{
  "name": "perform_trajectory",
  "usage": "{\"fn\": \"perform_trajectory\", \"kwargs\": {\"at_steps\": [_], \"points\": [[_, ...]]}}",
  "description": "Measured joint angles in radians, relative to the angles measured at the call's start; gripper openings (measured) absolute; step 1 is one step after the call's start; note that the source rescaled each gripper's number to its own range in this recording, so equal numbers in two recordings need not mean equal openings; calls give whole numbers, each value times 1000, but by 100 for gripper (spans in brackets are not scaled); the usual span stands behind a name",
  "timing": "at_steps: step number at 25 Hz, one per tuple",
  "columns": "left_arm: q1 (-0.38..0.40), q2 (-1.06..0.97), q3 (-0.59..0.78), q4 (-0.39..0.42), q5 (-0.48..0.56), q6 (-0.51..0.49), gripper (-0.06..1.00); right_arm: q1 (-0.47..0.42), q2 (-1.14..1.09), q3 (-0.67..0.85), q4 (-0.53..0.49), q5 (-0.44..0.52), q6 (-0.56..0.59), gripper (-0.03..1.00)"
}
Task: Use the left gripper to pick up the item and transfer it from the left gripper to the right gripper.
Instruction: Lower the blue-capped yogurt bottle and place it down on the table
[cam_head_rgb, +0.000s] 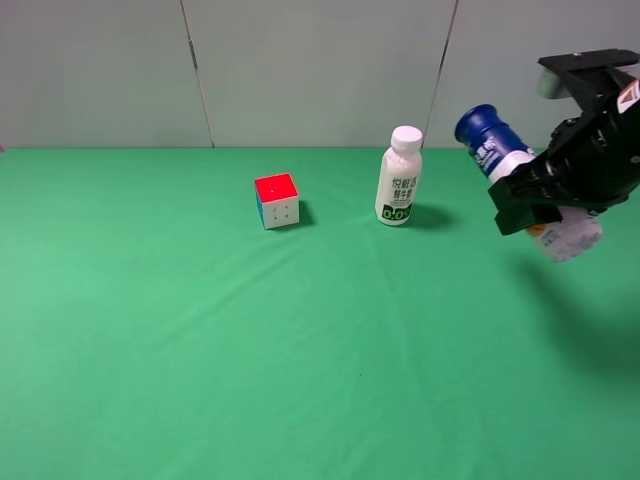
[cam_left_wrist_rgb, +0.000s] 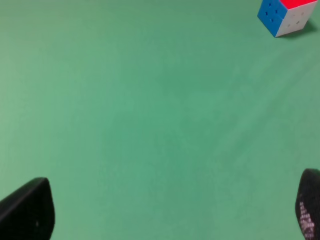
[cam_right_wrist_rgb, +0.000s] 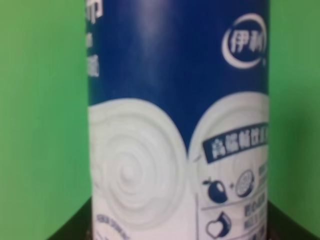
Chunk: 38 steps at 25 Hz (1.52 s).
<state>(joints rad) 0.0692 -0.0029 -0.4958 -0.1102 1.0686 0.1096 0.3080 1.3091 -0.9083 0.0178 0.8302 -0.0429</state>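
Note:
The item (cam_head_rgb: 497, 150), a white bottle with a dark-blue cap and blue upper label, hangs tilted in the air at the far right, cap pointing up and left. My right gripper (cam_head_rgb: 530, 198), on the black arm with an orange-and-white sticker, is shut around its middle. The right wrist view is filled by the bottle's label (cam_right_wrist_rgb: 175, 125). My left gripper (cam_left_wrist_rgb: 167, 212) is out of the exterior view. In the left wrist view its two black fingertips (cam_left_wrist_rgb: 27, 210) stand wide apart over bare green cloth, holding nothing.
A red-topped puzzle cube (cam_head_rgb: 277, 200) sits on the green cloth at centre left and also shows in the left wrist view (cam_left_wrist_rgb: 287, 15). A white-capped bottle marked 0.0 (cam_head_rgb: 399, 177) stands upright right of it. A grey wall (cam_head_rgb: 320, 70) runs behind the table.

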Motion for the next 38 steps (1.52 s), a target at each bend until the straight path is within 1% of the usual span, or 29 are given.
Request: {"fn": "perform_trajectory", "kwargs": {"at_steps": [6, 15, 22, 28, 38], "points": [[0, 0, 0, 0, 0, 0, 95, -85, 88, 0, 10, -19, -19, 2], [0, 0, 0, 0, 0, 0, 95, -178, 227, 0, 50, -115, -65, 2], [0, 0, 0, 0, 0, 0, 95, -202, 322, 0, 60, -166, -74, 2], [0, 0, 0, 0, 0, 0, 95, -202, 396, 0, 60, -222, -78, 2], [0, 0, 0, -1, 0, 0, 95, -202, 497, -1, 66, -274, -88, 2]]}}
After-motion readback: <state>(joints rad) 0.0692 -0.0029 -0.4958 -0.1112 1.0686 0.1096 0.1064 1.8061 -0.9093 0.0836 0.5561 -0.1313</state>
